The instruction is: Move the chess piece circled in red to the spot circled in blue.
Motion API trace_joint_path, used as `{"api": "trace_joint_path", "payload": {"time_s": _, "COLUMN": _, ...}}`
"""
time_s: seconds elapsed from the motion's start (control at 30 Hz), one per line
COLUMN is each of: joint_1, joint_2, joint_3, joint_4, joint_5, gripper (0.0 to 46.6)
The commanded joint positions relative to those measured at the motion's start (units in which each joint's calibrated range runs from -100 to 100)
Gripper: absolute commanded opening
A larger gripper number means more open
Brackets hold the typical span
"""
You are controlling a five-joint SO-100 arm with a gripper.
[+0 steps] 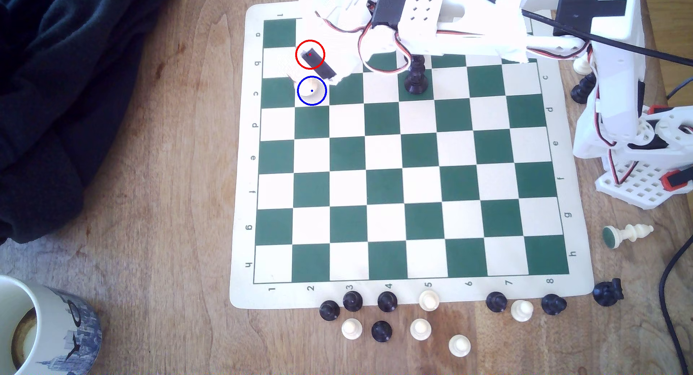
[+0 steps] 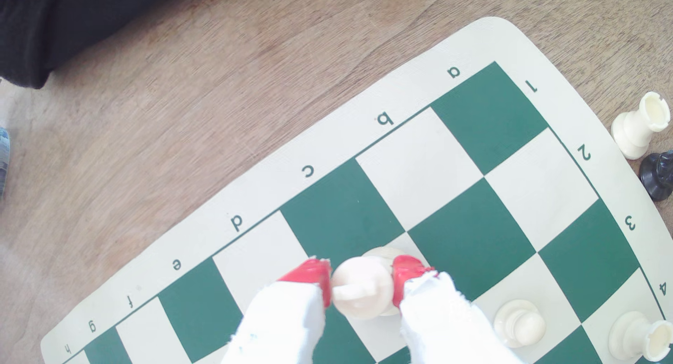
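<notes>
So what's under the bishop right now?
The bishop sits between the gripper's red pads, over the cream blue-ringed square. Whether its base touches the board is hidden.

Chessboard (image 1: pixel 412 180) lies on the table (image 1: pixel 168 172). The chess piece (image 1: pixel 312 90) stands on the spot circled in blue (image 1: pixel 318 102), second square in from the exterior view's left edge, row c, between the gripper's (image 2: pixel 362 287) fingers (image 2: pixel 313 276). Red ring (image 1: pixel 309 54) sits one square behind it, over the arm. Another piece (image 1: pixel 416 77) stands further right in row c. A row of pieces (image 1: pixel 420 322) lies off the board's near edge. Mug (image 1: pixel 41 330) at near left; cloth (image 1: pixel 67 79) far left.
</notes>
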Motion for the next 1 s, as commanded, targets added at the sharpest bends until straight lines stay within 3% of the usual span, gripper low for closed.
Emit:
{"api": "trace_joint_path", "payload": {"time_s": 0.0, "joint_1": -0.39, "joint_2": -3.65, "joint_3": -0.59, "joint_4": -1.55, "joint_5": -0.15, "gripper": 2.6}}
{"api": "trace_joint_path", "payload": {"time_s": 0.7, "joint_1": -0.55, "joint_2": -1.27, "joint_3": 0.95, "joint_4": 0.17, "joint_5": 0.10, "gripper": 2.8}}
{"api": "trace_joint_path", "payload": {"time_s": 0.8, "joint_1": -0.55, "joint_2": -1.10, "joint_3": 0.95, "joint_4": -0.16, "joint_5": -0.10, "gripper": 6.6}}
{"api": "trace_joint_path", "payload": {"time_s": 0.83, "joint_1": -0.47, "joint_2": -1.10, "joint_3": 0.95, "joint_4": -0.16, "joint_5": -0.10, "gripper": 8.7}}
{"api": "trace_joint_path", "payload": {"time_s": 0.87, "joint_1": -0.39, "joint_2": -1.19, "joint_3": 0.95, "joint_4": -0.16, "joint_5": -0.10, "gripper": 13.8}}
{"api": "trace_joint_path", "payload": {"time_s": 0.97, "joint_1": -0.24, "joint_2": -1.53, "joint_3": 0.95, "joint_4": -0.24, "joint_5": -0.10, "gripper": 19.4}}
